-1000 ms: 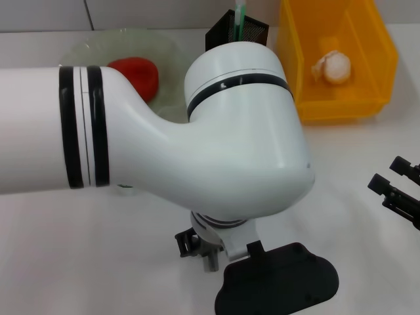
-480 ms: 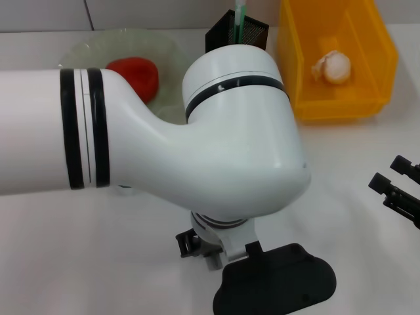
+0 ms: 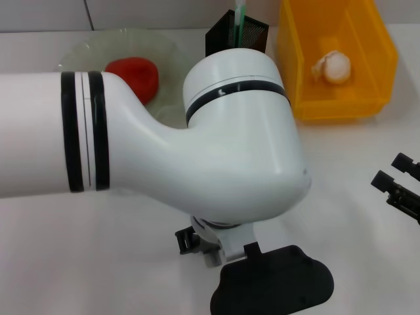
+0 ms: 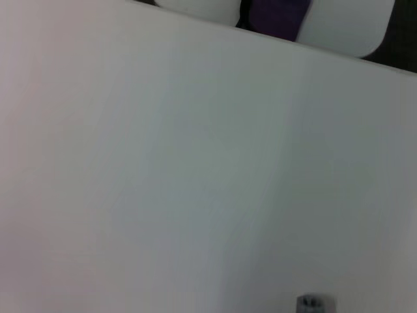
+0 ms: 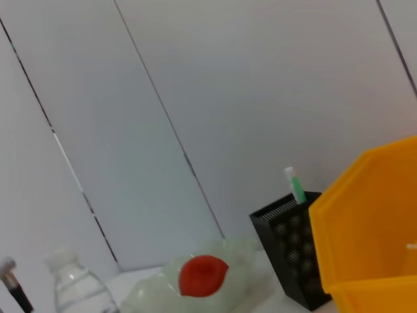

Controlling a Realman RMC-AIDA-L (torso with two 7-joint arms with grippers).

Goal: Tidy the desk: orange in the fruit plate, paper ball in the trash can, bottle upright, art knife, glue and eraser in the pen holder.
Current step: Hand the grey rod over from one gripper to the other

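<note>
Nearest the robot, the big white left arm (image 3: 164,157) sweeps in from the left and covers the middle of the white desk (image 3: 341,170); its left gripper (image 3: 197,241) hangs low at the near edge, and whether its fingers are apart or together cannot be told. At the near right, the black right gripper (image 3: 398,189) hovers with its fingers spread and nothing between them.

Farther back on the left, a red rounded fruit (image 3: 134,75), the orange's stand-in, lies in the clear glass fruit plate (image 3: 85,49). A clear plastic bottle with a white cap (image 5: 75,280) stands upright in front of that plate. At far centre sits the black mesh pen holder (image 3: 252,31) with a green-and-white stick (image 3: 240,14) rising upright from it, long axis vertical. Far right, the crumpled white paper ball (image 3: 332,66) rests in the orange plastic bin (image 3: 308,98).

Most goals look met. Any remaining small item is probably hidden under the left arm, so the approach should be slow, descending straight and gripping across the item's narrow side.
</note>
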